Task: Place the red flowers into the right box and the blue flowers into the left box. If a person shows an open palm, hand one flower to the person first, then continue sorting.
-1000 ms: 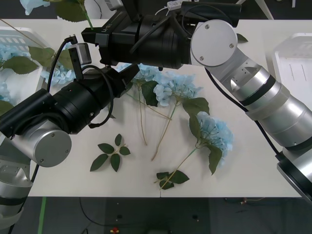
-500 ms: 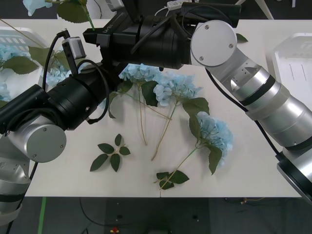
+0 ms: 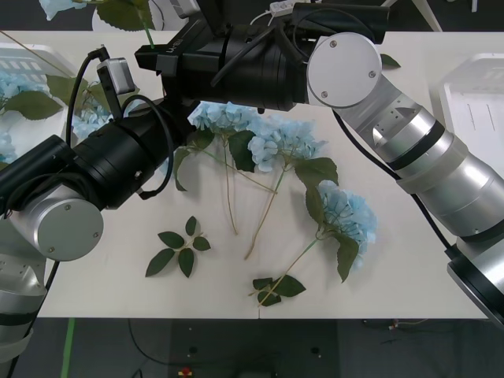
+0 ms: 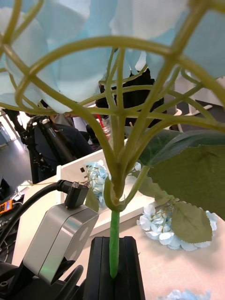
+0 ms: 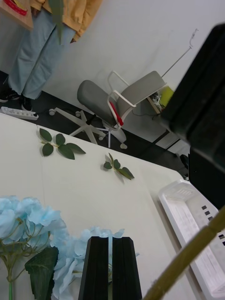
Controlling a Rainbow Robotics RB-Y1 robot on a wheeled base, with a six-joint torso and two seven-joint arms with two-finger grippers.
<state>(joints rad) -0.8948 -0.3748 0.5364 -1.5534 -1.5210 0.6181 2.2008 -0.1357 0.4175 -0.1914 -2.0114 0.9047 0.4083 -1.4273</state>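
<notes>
My right gripper [image 4: 114, 241] has its black fingers shut on the green stalk of a blue flower [image 4: 117, 70], held up over the table's back left with the pale head [image 3: 59, 6] above. More blue flowers [image 3: 279, 142] lie mid-table, one [image 3: 346, 213] lying farther right. The left box [image 3: 27, 57] at the left edge holds several blue heads [image 3: 12, 83]. At the right edge sits the right box [image 3: 472, 102]. My left gripper [image 5: 111, 241] hovers over the pile's left end, under the right arm, fingers shut with nothing between them.
Two loose green leaf sprigs [image 3: 179, 248] [image 3: 276, 287] lie near the table's front edge. My right arm [image 3: 378, 102] spans the table's back from right to left, crossing above my left arm [image 3: 87, 173]. Two more sprigs [image 5: 58, 145] lie toward the far edge.
My left arm has drawn back and to the left, its wrist sliding farther under the right arm. The right arm holds the flower nearly still.
</notes>
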